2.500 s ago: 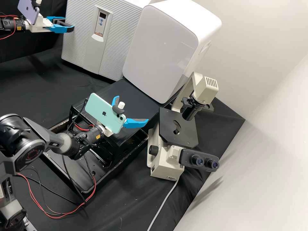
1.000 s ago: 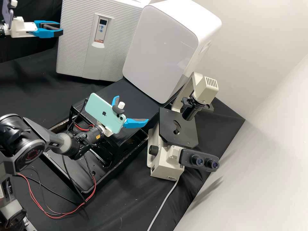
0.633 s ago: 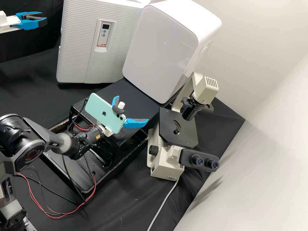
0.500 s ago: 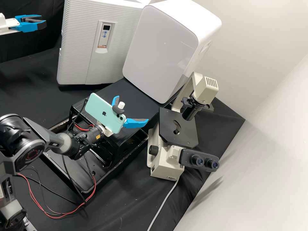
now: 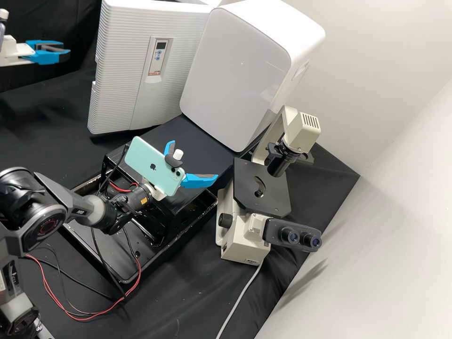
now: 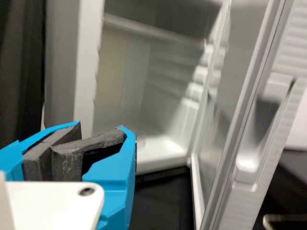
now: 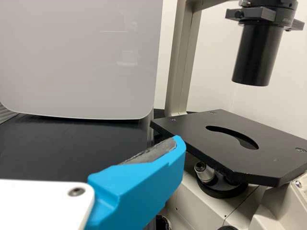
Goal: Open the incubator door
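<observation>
The incubator's ribbed door (image 5: 125, 70) stands swung out at a wide angle in the high view, its grey handle strip and small display facing the bench. In the left wrist view the incubator's pale interior (image 6: 163, 91) lies exposed, with the inner glass door (image 6: 235, 72) along the swung-out door. My left gripper (image 5: 68, 51) is left of the door's free edge, apart from it; its shut fingers (image 6: 91, 143) meet on nothing. Over the black stand, my right gripper (image 5: 193, 160) holds still and open; one of its fingers (image 7: 144, 182) shows in the right wrist view.
A white rounded cabinet (image 5: 240, 70) stands right of the incubator. The microscope (image 5: 261, 186) is close to the right gripper, with its black stage (image 7: 230, 143) beyond the finger. A black metal frame (image 5: 113, 254) and loose cables lie below the right arm.
The door has swung farther out from the incubator. My left gripper has moved leftward off the door's edge, and most recently slightly down in the high view. The right arm has stayed still.
</observation>
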`<state>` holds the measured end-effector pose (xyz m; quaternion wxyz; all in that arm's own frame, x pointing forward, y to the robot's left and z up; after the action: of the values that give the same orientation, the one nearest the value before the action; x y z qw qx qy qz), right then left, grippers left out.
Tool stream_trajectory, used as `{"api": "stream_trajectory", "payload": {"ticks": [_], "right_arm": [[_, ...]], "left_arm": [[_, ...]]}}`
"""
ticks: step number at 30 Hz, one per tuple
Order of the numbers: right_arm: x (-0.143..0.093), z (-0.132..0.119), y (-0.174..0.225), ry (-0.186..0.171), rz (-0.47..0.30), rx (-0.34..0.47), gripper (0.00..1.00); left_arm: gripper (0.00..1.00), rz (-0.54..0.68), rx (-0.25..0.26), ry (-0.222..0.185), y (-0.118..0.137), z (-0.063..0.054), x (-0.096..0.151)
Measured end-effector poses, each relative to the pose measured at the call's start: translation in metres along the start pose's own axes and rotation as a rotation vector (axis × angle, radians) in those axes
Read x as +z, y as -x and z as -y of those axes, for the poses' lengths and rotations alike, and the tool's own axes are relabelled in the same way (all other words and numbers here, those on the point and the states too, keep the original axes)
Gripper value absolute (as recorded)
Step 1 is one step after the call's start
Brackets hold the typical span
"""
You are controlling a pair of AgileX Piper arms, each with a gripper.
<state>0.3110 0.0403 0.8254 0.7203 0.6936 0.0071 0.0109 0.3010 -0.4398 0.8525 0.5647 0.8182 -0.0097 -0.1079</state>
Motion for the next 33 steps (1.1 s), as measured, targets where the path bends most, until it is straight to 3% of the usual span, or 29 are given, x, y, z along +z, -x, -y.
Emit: {"api": "stream_trajectory", "payload": {"ticks": [5, 14, 24, 33], "right_arm": [[0.0, 0.0, 0.0, 0.0, 0.0, 0.0, 1.0], [0.0, 0.0, 0.0, 0.0, 0.0, 0.0, 1.0], [0.0, 0.0, 0.0, 0.0, 0.0, 0.0, 1.0], [0.0, 0.0, 0.0, 0.0, 0.0, 0.0, 1.0]], "left_arm": [[0.0, -0.02, -0.073, -0.005, -0.015, 0.014, -0.001], [0.0, 0.035, -0.126, -0.022, -0.035, 0.024, 0.015], [0.0, 0.212, -0.227, -0.128, -0.041, 0.041, 0.044], [0.0, 0.265, -0.256, -0.154, -0.042, 0.043, 0.051]]}}
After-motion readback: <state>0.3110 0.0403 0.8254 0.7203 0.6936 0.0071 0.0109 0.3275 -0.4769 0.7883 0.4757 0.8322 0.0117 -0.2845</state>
